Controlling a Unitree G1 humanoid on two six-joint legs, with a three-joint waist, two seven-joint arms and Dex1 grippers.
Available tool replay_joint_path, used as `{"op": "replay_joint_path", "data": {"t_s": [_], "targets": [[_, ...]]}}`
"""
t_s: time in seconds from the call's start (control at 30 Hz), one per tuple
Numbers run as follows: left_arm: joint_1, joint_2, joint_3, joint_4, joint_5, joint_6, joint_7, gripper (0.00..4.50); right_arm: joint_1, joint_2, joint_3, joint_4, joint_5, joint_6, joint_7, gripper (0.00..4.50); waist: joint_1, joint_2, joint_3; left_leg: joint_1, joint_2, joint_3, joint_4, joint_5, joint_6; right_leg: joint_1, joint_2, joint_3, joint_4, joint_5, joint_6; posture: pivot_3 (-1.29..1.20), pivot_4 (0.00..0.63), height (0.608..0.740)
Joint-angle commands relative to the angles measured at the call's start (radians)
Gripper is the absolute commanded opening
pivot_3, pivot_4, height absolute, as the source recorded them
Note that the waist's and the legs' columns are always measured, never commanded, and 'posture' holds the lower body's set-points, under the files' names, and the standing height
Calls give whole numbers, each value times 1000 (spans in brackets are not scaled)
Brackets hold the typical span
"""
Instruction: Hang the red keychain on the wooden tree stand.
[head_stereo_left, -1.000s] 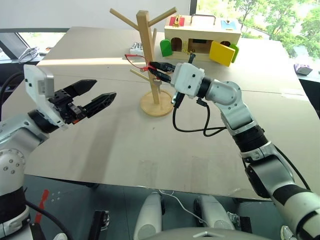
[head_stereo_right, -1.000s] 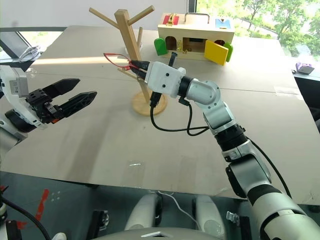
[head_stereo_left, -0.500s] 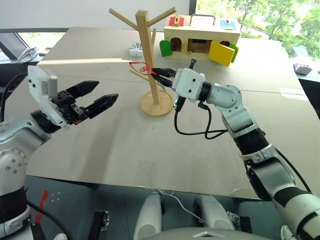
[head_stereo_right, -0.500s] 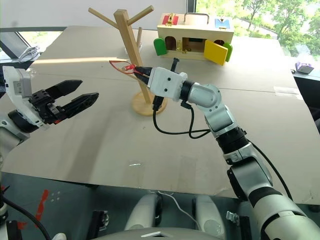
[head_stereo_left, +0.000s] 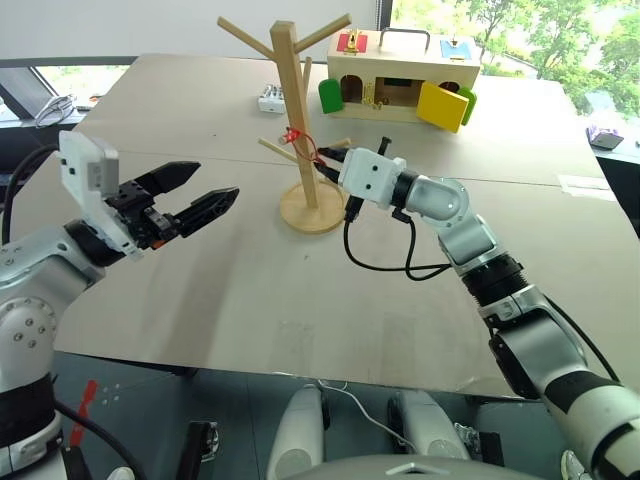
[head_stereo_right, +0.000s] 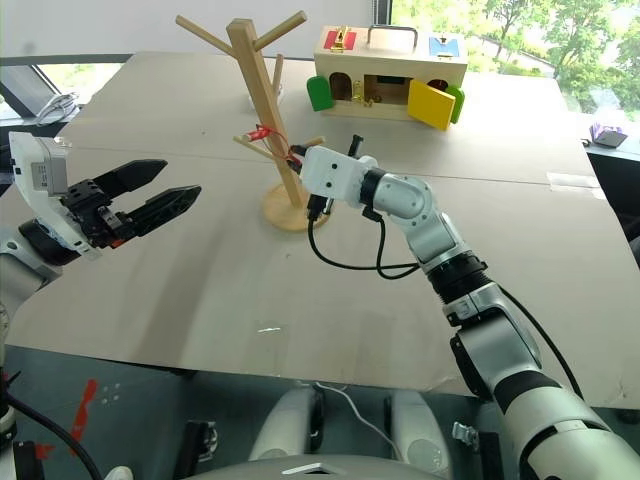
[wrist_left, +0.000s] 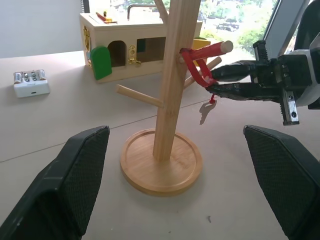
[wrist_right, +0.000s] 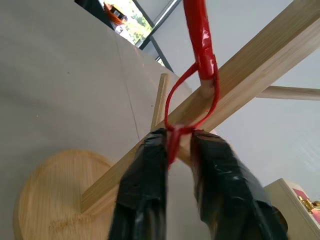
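Note:
The wooden tree stand (head_stereo_left: 293, 110) rises from its round base (wrist_left: 160, 167) at the table's far middle. The red keychain (wrist_left: 196, 70) hangs by its cord loop from a red-wrapped peg (wrist_left: 207, 50) on the stand's right side. Its small silver key (wrist_left: 205, 112) dangles below. My right gripper (head_stereo_left: 322, 155) is level right at the peg, open by a narrow gap. The cord's lower end (wrist_right: 172, 142) passes between its fingers (wrist_right: 150, 170). My left gripper (head_stereo_left: 215, 183) is open and holds nothing, hovering well left of the stand.
A wooden box (head_stereo_left: 405, 75) with coloured doors stands behind the stand at the back right. A small white device (head_stereo_left: 272, 98) lies behind the stand to the left. A black cable (head_stereo_left: 380, 262) loops down from my right wrist onto the table.
My right gripper has moved down and toward the post, bringing the cord loop onto the red peg. Its fingers were shut on the cord and now stand slightly apart. The left arm has stayed still.

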Motion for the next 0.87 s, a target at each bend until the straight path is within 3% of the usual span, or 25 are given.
{"op": "replay_joint_path", "data": {"t_s": [0.03, 0.1, 0.17, 0.3, 0.5, 0.67, 0.87], "targets": [[-1, 9, 28, -31, 8, -12, 4, 4500, -22, 23, -63, -32, 65, -29, -33, 2532, 0, 0, 0, 0, 0, 0, 0, 0, 0, 0, 0, 0, 0, 0, 0, 0, 150, 740], [0, 6, 27, -31, 10, -12, 8, 4500, -8, 34, -93, -52, 110, -28, -38, 3663, 0, 0, 0, 0, 0, 0, 0, 0, 0, 0, 0, 0, 0, 0, 0, 0, 150, 740], [9, -6, 33, -38, 11, -7, 27, 4500, 32, 30, -134, -96, 166, 8, -35, 4462, 1, 0, 0, 0, 0, 0, 0, 0, 0, 0, 0, 0, 0, 0, 0, 0, 150, 740], [62, -83, 43, -37, 86, -66, 114, 4500, 165, -14, -242, -167, 242, 116, -71, 4462, 6, 0, 0, 0, 0, 0, 0, 0, 0, 1, -1, 0, -1, 0, 0, 0, 150, 740], [83, -306, -43, 11, 290, -251, 289, 4500, 372, -39, -396, -256, 394, 362, -135, 4462, 6, -1, 0, 0, -1, 0, 0, 0, 0, 2, -1, 0, 0, 0, 0, 0, 150, 740], [113, -457, -153, 107, 508, -459, 388, 4500, 480, -47, -467, -276, 416, 410, -210, 4462, 1, 0, -1, 1, -1, 2, -1, 0, 0, 1, -1, 3, 0, 0, 0, 0, 150, 740], [102, -530, -167, 179, 552, -561, 399, 4500, 539, -53, -479, -250, 359, 341, -283, 4462, 3, 0, -1, 1, -1, 2, -1, 0, 0, 1, 0, 3, 0, 0, 0, 0, 150, 740]]}}
